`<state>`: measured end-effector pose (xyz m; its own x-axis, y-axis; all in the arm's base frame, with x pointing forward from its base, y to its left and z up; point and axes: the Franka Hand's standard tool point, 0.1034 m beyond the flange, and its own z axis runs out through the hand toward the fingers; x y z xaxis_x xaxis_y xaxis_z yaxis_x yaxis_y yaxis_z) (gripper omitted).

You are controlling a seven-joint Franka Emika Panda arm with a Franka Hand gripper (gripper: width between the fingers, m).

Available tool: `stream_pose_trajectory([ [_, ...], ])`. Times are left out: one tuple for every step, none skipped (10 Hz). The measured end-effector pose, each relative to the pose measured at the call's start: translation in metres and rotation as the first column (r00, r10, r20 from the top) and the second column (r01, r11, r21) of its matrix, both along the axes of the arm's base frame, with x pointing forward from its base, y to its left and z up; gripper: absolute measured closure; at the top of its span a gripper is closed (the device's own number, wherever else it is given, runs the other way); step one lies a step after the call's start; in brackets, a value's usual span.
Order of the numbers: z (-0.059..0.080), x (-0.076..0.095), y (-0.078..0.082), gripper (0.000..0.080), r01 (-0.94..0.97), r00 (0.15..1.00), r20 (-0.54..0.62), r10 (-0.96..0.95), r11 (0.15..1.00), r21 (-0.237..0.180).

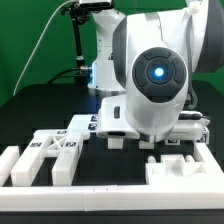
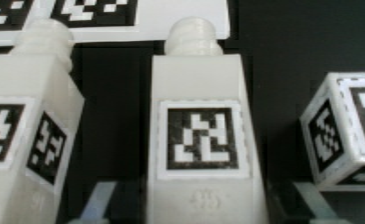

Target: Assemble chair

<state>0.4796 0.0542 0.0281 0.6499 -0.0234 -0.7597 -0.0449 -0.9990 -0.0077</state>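
Observation:
In the wrist view three white chair pieces carry black-and-white tags. The middle one, a long leg with a rounded peg end, lies between my fingers. My gripper is closed on it. A second leg lies on one side and a tagged block on the other. In the exterior view the gripper is low over the table, and the arm hides the legs.
The marker board lies beyond the legs' peg ends. In the exterior view, tagged white chair pieces lie at the left and a notched white block at the right. The black table runs to a green backdrop.

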Motion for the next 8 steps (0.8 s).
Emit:
stream_pose_trajectory([
  [0.018, 0.014, -0.001, 0.0515, 0.004, 1.000, 0.015, -0.005, 1.000, 0.022],
  [0.041, 0.028, 0.001, 0.0514, 0.008, 0.999, 0.042, -0.010, 0.999, 0.032],
  [0.061, 0.036, 0.003, 0.0514, 0.001, 0.999, 0.039, -0.002, 0.999, 0.042],
  [0.066, 0.047, 0.002, 0.0514, -0.025, 0.997, 0.079, 0.021, 0.998, 0.051],
  [0.062, 0.050, 0.001, 0.0514, -0.049, 0.984, 0.170, 0.044, 0.999, 0.024],
  [0.063, 0.050, 0.002, 0.0514, -0.046, 0.973, 0.227, 0.039, 0.999, 0.024],
  [0.063, 0.055, 0.001, 0.0514, -0.042, 0.947, 0.319, 0.033, 0.999, 0.021],
  [0.067, 0.059, 0.006, 0.0514, -0.031, 0.929, 0.369, 0.024, 0.999, 0.014],
])
